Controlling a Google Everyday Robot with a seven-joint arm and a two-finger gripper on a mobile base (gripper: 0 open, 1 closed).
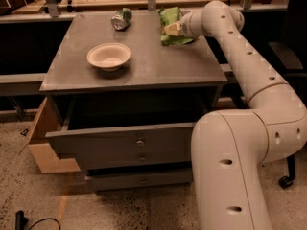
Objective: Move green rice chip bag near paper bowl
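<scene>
Nearest to me, well short of the gripper, a drawer (139,140) hangs pulled out of the grey cabinet (158,66), and the robot's pale arm (249,66) rises beside it and reaches across the top. The paper bowl (109,56) sits well apart from the jaws, off to the side away from the arm and closer to me. The gripper (171,29) is at the far part of the top, touching the green rice chip bag (169,14), which lies under and just beyond the jaws; whether they have closed on it I cannot tell. I'd judge the bag light, crinkly and slippery, with brittle chips inside, so pinching a fold of film near its edge seems wiser than squeezing its middle. Farther back, beside the bag and away from the arm, lies a crushed can (121,19).
</scene>
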